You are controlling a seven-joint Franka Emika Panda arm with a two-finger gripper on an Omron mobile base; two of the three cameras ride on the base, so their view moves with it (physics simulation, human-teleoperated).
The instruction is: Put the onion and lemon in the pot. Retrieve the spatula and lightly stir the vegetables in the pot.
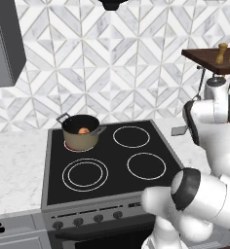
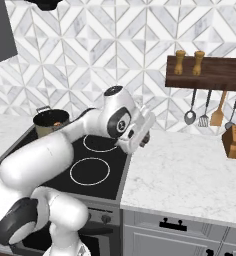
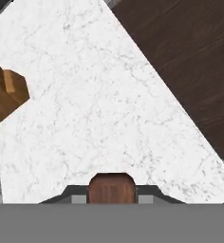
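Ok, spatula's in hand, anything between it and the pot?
Nothing visible. The gripper holds the spatula over the counter just right of the stove; the pot sits on the back-left burner, with only flat cooktop between them.

Black stovetop (image 1: 112, 160) with four ring burners sits between two white marble counters (image 2: 190, 172). The pot (image 1: 81, 131) is on the back-left burner (something orange-brown sits inside it). On the right counter, a wooden knife block (image 2: 235, 141) stands near the back wall. Left counter (image 1: 14, 165) is marble too.
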